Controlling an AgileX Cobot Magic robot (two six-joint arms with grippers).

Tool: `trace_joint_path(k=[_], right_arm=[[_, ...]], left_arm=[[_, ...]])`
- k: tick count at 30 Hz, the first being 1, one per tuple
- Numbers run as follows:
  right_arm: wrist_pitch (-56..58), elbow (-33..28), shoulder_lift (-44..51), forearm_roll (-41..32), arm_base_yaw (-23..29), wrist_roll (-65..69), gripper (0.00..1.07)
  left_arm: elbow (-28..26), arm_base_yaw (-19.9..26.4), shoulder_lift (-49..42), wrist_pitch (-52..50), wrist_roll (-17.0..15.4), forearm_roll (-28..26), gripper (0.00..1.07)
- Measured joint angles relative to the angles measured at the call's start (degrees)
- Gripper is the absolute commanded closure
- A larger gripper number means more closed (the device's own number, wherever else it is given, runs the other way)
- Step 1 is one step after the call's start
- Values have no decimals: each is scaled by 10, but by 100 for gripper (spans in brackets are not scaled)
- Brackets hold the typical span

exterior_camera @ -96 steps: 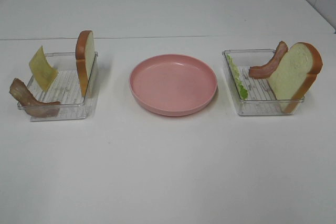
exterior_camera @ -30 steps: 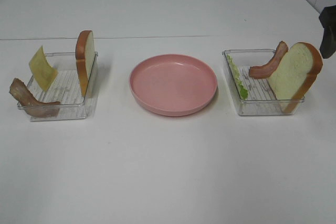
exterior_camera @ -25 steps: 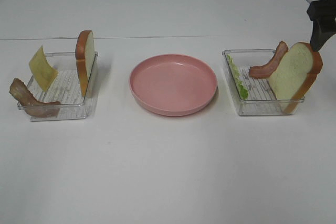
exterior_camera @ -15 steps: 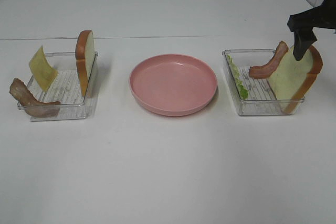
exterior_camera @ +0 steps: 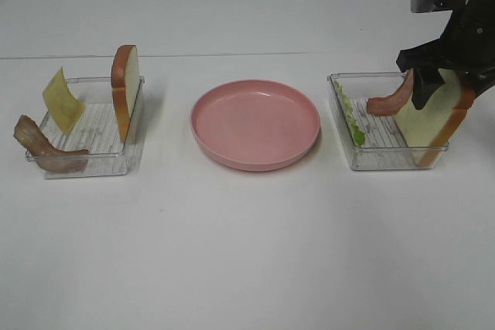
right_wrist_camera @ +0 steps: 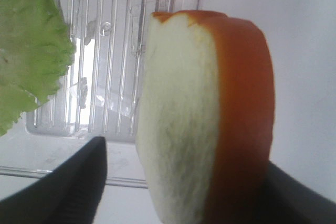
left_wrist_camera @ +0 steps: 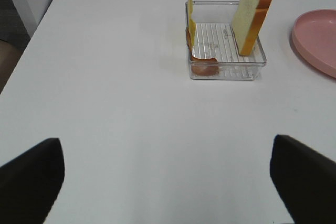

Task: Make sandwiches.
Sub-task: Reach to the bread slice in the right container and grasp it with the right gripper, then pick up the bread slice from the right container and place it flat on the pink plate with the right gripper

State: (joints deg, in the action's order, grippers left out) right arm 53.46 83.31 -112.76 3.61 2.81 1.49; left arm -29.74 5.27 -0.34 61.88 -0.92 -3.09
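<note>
Right pincer [right_wrist_camera: 181, 190] jaws apart astride upright bread slice [exterior_camera: 424, 125] in right tray [exterior_camera: 371, 163], gap one side. Bacon strip [exterior_camera: 390, 100] crowds it, lettuce [exterior_camera: 352, 125] on opposite wall. Left pincer [left_wrist_camera: 168, 182] wide open over bare table [left_wrist_camera: 131, 129].

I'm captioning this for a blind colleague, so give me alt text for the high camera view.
The right claw straddles the top of the upright bread in the right tray, beside bacon and lettuce. An empty pink plate sits in the middle; the left tray holds a second bread slice, cheese and a bacon strip.
</note>
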Motion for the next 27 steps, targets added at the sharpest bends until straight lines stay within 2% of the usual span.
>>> trace_joint_path(k=[1, 2, 3, 4, 6, 17, 27], right_arm=[[0, 0, 0, 0, 0, 0, 63], [-1, 0, -1, 1, 0, 1, 70], [-3, 0, -5, 5, 0, 6, 88], [-3, 0, -5, 5, 0, 6, 88], [-3, 0, -6, 10, 0, 20, 107], [11, 0, 10, -3, 0, 28, 107], [47, 0, 101, -23, 0, 28, 107]], left_arm=[[0, 0, 0, 0, 0, 0, 6], [0, 0, 0, 0, 0, 0, 6], [0, 0, 0, 0, 0, 0, 6], [0, 0, 0, 0, 0, 0, 6], [0, 0, 0, 0, 0, 0, 6], [0, 0, 0, 0, 0, 0, 6], [0, 0, 0, 0, 0, 0, 6]])
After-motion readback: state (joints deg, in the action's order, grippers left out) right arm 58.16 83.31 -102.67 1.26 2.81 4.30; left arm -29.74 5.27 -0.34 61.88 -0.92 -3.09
